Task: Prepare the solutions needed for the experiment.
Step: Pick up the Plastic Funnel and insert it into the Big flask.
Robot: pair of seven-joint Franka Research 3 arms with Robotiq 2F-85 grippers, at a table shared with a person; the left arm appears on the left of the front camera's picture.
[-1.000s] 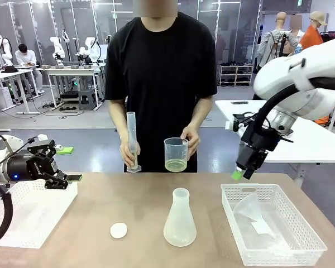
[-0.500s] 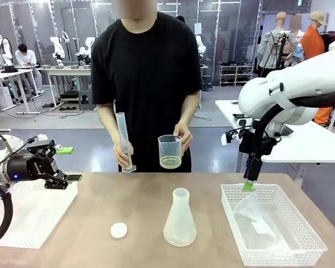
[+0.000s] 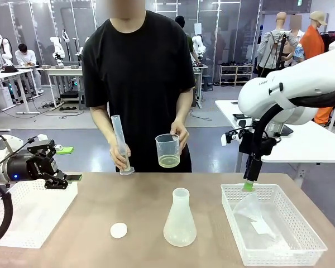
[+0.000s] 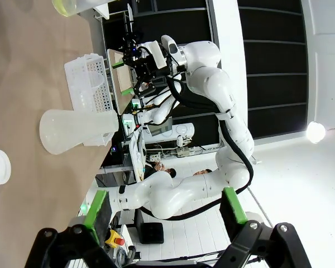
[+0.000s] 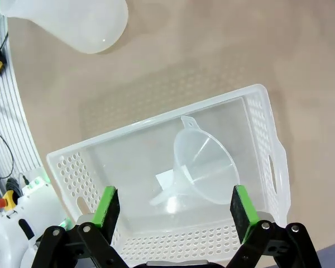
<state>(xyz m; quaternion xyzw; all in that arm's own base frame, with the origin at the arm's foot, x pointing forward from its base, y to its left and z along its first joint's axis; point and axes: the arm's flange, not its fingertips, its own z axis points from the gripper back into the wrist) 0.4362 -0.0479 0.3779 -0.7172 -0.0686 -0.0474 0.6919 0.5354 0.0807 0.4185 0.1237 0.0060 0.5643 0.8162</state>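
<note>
Right gripper (image 5: 175, 207) — wide, empty — hangs right above the tipped funnel (image 5: 204, 167), stem slanting across the jaws; the yellowish liquid (image 3: 168, 162) is beyond, in the person's beaker (image 3: 167, 144).

left wrist: solutions (image 4: 66, 5) cut by top edge | right wrist: flask (image 5: 70, 22) cut by top edge

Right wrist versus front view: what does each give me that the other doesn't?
Right wrist: a top-down look between the open jaws of the right gripper, straddling the funnel below. Front: the person holding a graduated cylinder and a beaker with pale yellow-green solution, plus a white cap on the table. Both: the funnel lying in the white basket, and the conical flask.
</note>
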